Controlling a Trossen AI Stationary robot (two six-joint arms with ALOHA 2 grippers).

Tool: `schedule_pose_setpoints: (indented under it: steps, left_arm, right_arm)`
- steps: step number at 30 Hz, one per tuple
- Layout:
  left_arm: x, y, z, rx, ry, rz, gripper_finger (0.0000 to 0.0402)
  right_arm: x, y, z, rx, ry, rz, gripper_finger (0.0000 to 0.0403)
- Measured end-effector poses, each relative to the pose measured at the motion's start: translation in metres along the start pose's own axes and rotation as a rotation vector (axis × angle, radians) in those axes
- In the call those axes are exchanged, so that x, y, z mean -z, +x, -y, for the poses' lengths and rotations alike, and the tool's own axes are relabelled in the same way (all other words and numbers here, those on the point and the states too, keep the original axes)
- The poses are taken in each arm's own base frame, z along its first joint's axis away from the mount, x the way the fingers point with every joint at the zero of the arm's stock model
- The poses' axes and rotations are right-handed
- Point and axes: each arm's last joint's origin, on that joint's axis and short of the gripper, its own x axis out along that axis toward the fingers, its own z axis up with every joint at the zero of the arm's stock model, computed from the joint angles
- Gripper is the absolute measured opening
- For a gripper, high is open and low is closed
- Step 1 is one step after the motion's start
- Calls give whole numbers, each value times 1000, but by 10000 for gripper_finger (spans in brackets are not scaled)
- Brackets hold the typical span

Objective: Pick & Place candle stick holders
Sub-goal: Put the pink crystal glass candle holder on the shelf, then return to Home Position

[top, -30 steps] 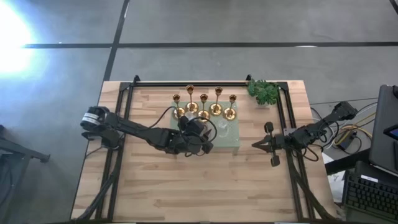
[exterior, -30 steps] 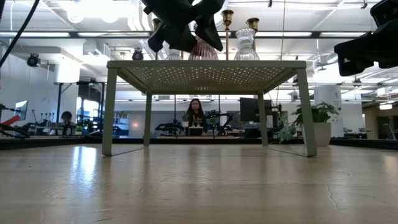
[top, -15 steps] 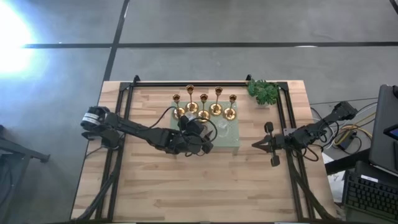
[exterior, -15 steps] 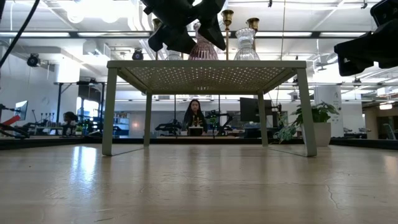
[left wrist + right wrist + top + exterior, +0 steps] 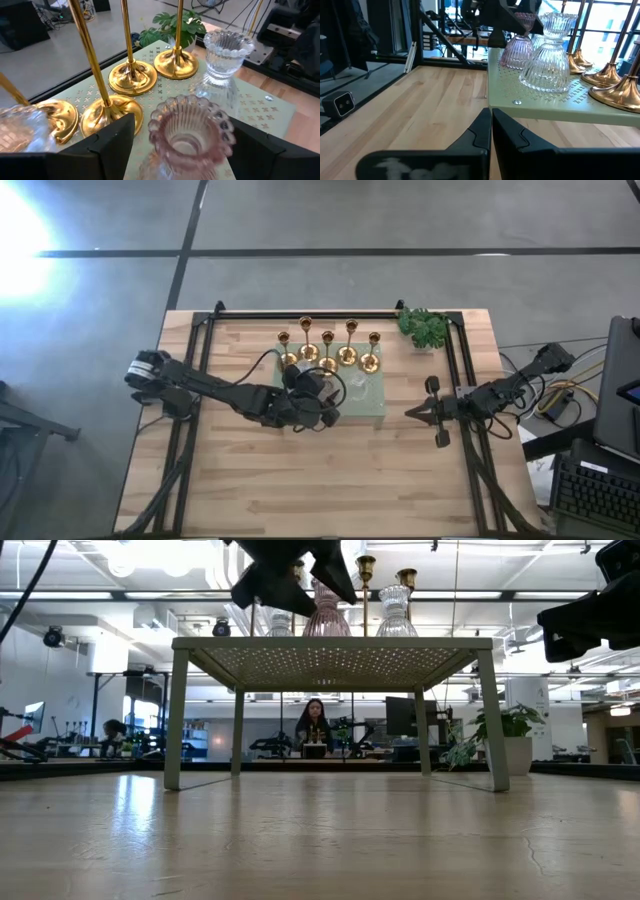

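Five gold-brass holders (image 5: 328, 350) stand by their round bases in a row on the far part of the pale green perforated tray (image 5: 376, 413). The pinkish glass holder (image 5: 187, 130) stands upright on the tray, and a clear glass one (image 5: 225, 55) stands beside it. Another clear glass one (image 5: 22, 132) shows at the edge of the left wrist view. My left gripper (image 5: 182, 125) is open above the tray, with one finger on either side of the pinkish holder's cup (image 5: 327, 615). My right gripper (image 5: 410, 413) is shut and empty over the table, right of the tray.
The tray (image 5: 330, 660) is a raised platform on thin legs. A green leafy potted plant stands at the table's far right. Black frame rails (image 5: 300, 313) run along the far edge and both sides. Bare wood lies near the front.
My left gripper has gone up a little from around the pinkish holder, still open. The pinkish holder stays standing on the tray.
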Motion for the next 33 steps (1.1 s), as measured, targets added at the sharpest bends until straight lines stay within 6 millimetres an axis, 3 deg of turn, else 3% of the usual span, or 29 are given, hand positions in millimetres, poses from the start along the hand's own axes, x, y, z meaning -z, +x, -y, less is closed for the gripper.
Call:
schedule_pose_setpoints:
  steps: [11,22,30,33]
  left_arm:
    - [-2,-28,4,56,-3,-10,282]
    - [-5,-93,12,232,17,-5,282]
    - [-19,-116,3,302,-41,20,282]
    - [-25,-125,-6,356,11,-11,282]
  right_arm:
    - [0,0,0,0,0,1,9]
    - [0,0,0,0,0,0,9]
    - [0,0,0,0,0,0,9]
    - [0,0,0,0,0,0,9]
